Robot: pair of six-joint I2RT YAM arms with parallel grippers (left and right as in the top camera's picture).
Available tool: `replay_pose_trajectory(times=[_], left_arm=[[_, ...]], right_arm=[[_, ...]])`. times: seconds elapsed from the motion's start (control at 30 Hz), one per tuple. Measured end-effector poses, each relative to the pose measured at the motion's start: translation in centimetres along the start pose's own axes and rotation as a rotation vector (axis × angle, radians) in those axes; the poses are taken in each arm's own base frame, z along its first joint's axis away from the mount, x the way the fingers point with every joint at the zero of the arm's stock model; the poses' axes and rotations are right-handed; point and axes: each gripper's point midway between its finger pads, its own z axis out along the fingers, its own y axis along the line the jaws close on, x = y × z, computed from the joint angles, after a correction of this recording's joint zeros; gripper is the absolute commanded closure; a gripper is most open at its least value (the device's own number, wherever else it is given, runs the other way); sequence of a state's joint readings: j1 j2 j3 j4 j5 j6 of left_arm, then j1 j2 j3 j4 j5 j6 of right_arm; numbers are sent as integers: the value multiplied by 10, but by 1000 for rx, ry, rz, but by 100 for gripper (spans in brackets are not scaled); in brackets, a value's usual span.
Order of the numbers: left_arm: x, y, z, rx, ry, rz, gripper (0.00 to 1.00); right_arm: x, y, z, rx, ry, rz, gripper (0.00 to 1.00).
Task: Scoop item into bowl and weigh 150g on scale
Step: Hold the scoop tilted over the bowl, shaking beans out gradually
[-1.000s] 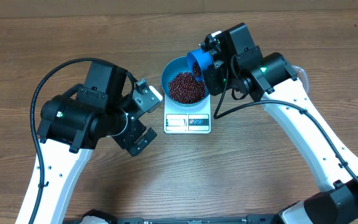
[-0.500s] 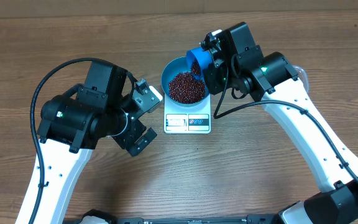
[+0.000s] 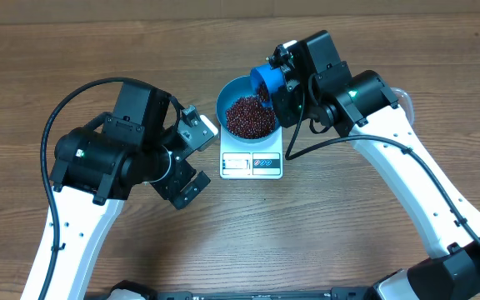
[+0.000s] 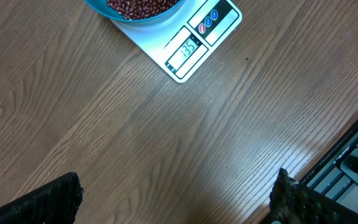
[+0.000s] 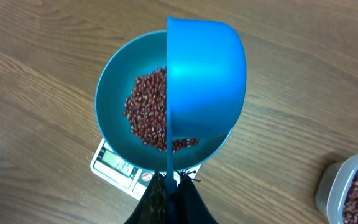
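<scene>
Now the bowl point(image 5: 110, 87), on the scale point(image 3: 251, 163), holds beans point(image 5: 145, 106); the right jaws clench a tipped scoop point(image 5: 204, 74) by its handle just above it. The left jaws hang released, apart, beside the scale.

1. One bowl point(image 3: 225, 94).
2. One scale point(image 3: 251, 164), with one little screen point(image 4: 185, 50) on it.
3. One scoop point(image 5: 205, 74).
4. One tub point(image 5: 328, 190), only part of it in view.
5. One table point(image 3: 348, 233).
6. Two arms: the left arm point(image 3: 98, 158) and the right arm point(image 3: 390, 133).
7. Two grippers: the left gripper point(image 3: 195, 158) and the right gripper point(image 5: 169, 196).
8. Beans point(image 3: 248, 117): too many to count. They lie in three piles, one in the bowl, one in the tub and one in the scoop.
</scene>
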State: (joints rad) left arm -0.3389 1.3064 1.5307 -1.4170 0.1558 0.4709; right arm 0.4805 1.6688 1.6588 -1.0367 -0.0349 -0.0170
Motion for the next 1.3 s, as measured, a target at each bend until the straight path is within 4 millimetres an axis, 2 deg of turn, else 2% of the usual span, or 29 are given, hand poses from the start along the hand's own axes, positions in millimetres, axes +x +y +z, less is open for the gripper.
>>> replay_pose_trajectory(times=[0.27, 0.4, 0.93, 1.3], left_arm=[[0, 0, 0, 0, 0, 0, 0], [0, 0, 0, 0, 0, 0, 0], [0, 0, 0, 0, 0, 0, 1], [0, 0, 0, 0, 0, 0, 1]], right_arm=[[-1, 2, -1, 7, -5, -1, 96], [-9, 2, -4, 19, -32, -2, 96], [-6, 3, -5, 21, -19, 15, 96], [-13, 2, -10, 26, -42, 27, 96]])
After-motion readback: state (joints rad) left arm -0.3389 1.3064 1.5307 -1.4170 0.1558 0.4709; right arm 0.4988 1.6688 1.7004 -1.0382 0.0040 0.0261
